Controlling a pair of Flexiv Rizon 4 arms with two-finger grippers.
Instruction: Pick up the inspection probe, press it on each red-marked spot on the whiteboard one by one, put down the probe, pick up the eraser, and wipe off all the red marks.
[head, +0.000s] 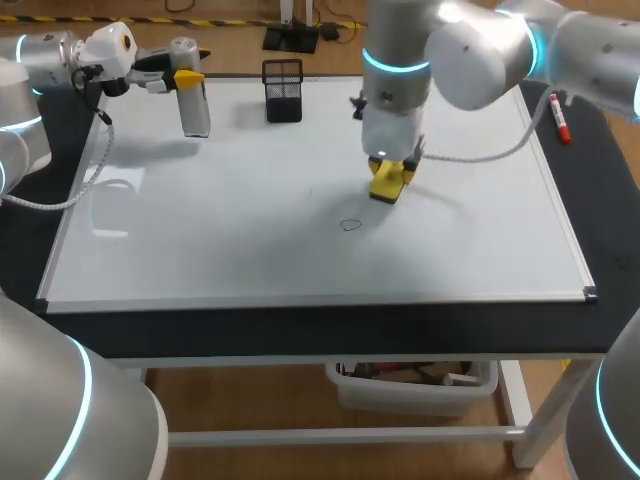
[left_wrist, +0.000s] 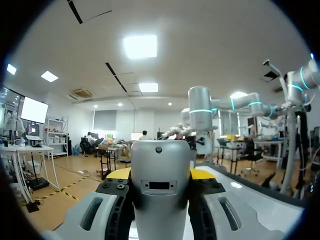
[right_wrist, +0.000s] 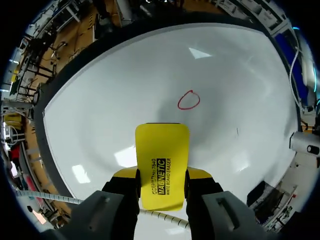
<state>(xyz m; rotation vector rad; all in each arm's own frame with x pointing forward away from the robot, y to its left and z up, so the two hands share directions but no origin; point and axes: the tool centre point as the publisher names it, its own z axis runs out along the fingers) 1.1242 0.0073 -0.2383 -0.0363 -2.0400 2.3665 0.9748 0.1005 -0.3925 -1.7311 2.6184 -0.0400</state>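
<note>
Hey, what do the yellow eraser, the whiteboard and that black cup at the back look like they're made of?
Yellow eraser: probably a hard plastic shell, with even colour, a smooth face and a soft sheen.
Whiteboard: a glossy coated surface that reflects the lamps, with a pale frame that looks like metal.
Black cup: likely wire mesh, since its walls show a fine grid.

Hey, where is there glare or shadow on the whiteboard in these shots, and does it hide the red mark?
Head view: pale ceiling-light reflections on the whiteboard near its left edge, a soft shadow beside the eraser; the red mark looks faint. Right wrist view: bright glints beside the eraser, grey shadow ahead of it reaching the mark, which reads clearly red.
</note>
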